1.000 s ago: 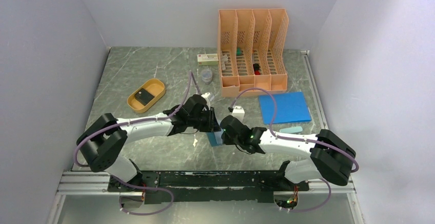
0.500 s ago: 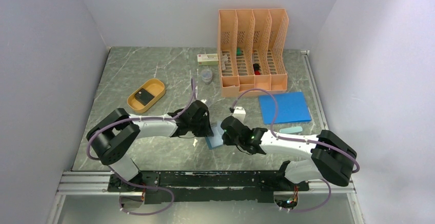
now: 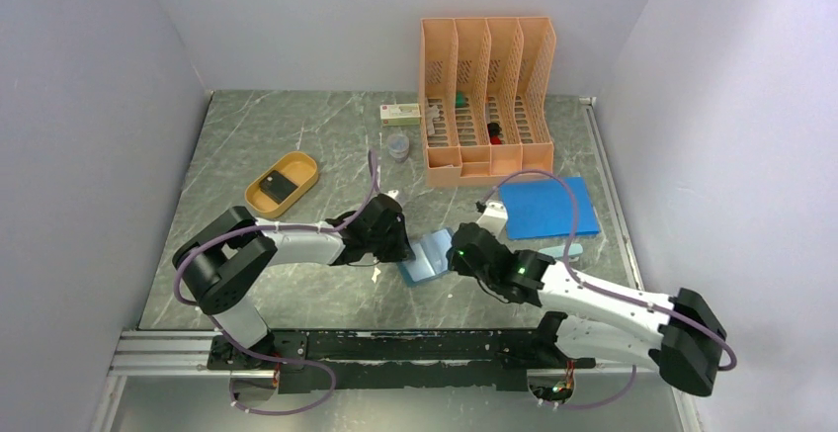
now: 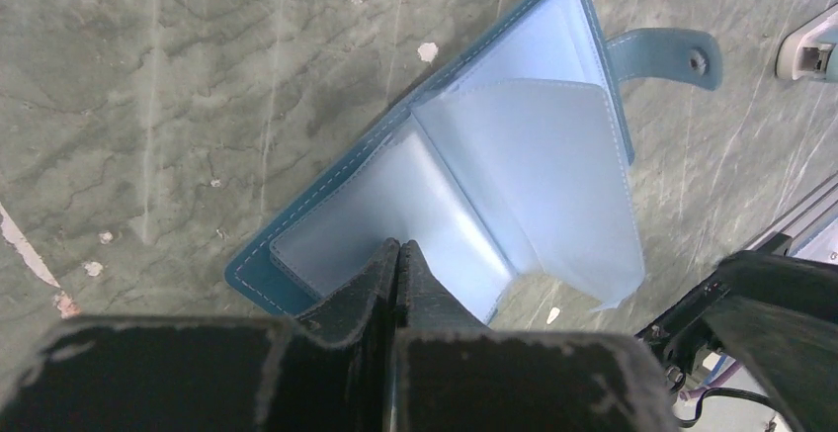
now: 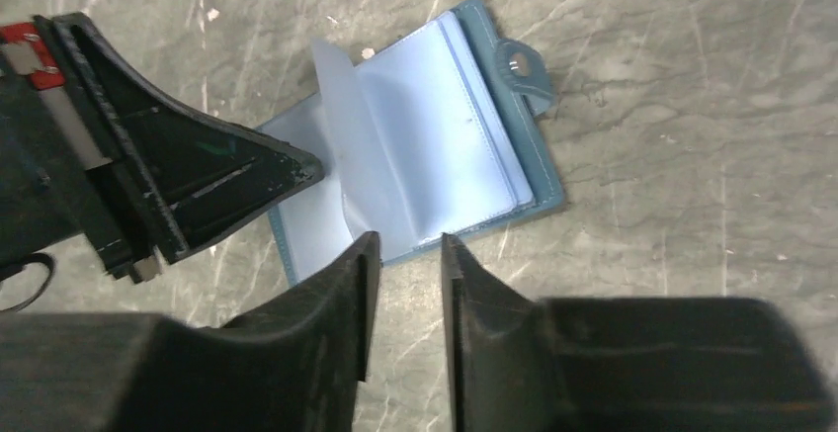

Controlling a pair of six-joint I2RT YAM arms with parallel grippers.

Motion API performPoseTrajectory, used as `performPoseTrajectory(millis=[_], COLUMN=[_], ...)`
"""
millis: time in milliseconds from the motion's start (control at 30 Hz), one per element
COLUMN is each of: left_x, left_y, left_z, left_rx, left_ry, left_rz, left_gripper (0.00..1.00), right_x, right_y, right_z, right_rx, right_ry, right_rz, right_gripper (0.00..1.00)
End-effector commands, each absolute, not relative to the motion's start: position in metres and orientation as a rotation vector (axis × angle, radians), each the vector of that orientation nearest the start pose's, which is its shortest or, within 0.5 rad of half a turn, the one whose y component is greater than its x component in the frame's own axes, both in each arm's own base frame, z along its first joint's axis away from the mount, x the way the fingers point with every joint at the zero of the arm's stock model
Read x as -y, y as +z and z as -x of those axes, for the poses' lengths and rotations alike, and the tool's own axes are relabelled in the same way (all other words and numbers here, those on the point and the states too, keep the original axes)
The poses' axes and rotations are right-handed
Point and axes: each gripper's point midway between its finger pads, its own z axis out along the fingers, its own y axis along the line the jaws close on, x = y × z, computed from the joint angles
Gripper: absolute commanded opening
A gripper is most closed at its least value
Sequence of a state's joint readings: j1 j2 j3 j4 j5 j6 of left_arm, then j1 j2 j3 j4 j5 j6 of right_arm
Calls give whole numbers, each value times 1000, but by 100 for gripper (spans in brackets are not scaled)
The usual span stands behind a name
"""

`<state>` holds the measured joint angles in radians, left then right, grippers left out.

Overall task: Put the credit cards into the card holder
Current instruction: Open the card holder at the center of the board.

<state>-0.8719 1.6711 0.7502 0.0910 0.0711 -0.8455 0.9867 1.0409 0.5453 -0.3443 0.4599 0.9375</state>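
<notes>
- While the card holder (image 3: 427, 257) lies spread open on the tabletop (image 3: 296, 145), near the middle of its near edge, no card shows in it. The step in hand looks like opening and steadying it.
- Left gripper (image 4: 397, 252): clenched, its tips pressed together and bearing on the clear pocket of the holder's left half, apparently pinning it flat. Whether it nips any plastic I cannot tell.
- Right gripper (image 5: 407, 244): jaws parted with nothing between them, hovering just off the holder's near edge, beside a clear leaf (image 5: 336, 116) that stands half-raised at the spine.
- Snap tab (image 4: 667, 54): unfastened, lying free off the right half.
- One dark credit card (image 3: 280, 187) rests in the orange oval tray (image 3: 255, 200) toward the left edge, well apart from the holder.
- Next, likely: both arms stay at the holder while that card remains in the tray. A pocket mouth must gape for the thin card to slide in.
</notes>
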Motion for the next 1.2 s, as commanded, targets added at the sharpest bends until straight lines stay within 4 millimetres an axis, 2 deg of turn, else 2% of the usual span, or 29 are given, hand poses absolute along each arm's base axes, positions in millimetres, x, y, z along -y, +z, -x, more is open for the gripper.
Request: performPoseTrajectory(millis=[0, 67, 200, 300, 367, 400, 567, 667, 800, 1000, 1167], left_x=[287, 287, 289, 289, 288, 288, 284, 286, 291, 305, 323], left_y=[-29, -28, -26, -26, -25, -26, -26, -21, -11, 9, 11], left_z=[-200, -200, -199, -199, -198, -197, -195, -197, -207, -228, -239], left_rx=[-2704, -2700, -2692, -2689, -2685, -2689, -2693, -2681, -2653, -2588, -2578], left_ry=[-588, -589, -594, -599, -603, -601, -588, -591, -573, -562, -581], left_rz=[-92, -100, -120, -120, -120, -121, -142, -163, -189, -218, -282], left_gripper=[5, 5, 5, 5, 5, 5, 5, 5, 5, 5, 5], right_x=[-188, -201, -255, -277, -278, -276, -255, -243, -230, -205, -185], right_y=[102, 120, 148, 139, 123, 109, 69, 48, 31, 7, -3], right_z=[-193, -193, -178, -177, -186, -192, -223, -228, -215, -186, -168], right_rx=[-2284, -2254, -2211, -2257, -2308, -2341, -2402, -2439, -2481, -2536, -2545], right_ry=[380, 460, 767, 822, 755, 705, 607, 525, 493, 459, 462], right_rz=[-81, 19, 250, 291, 251, 223, 88, 106, 92, -9, -125], right_gripper=[38, 39, 37, 32, 29, 28, 27, 28, 28, 27, 27])
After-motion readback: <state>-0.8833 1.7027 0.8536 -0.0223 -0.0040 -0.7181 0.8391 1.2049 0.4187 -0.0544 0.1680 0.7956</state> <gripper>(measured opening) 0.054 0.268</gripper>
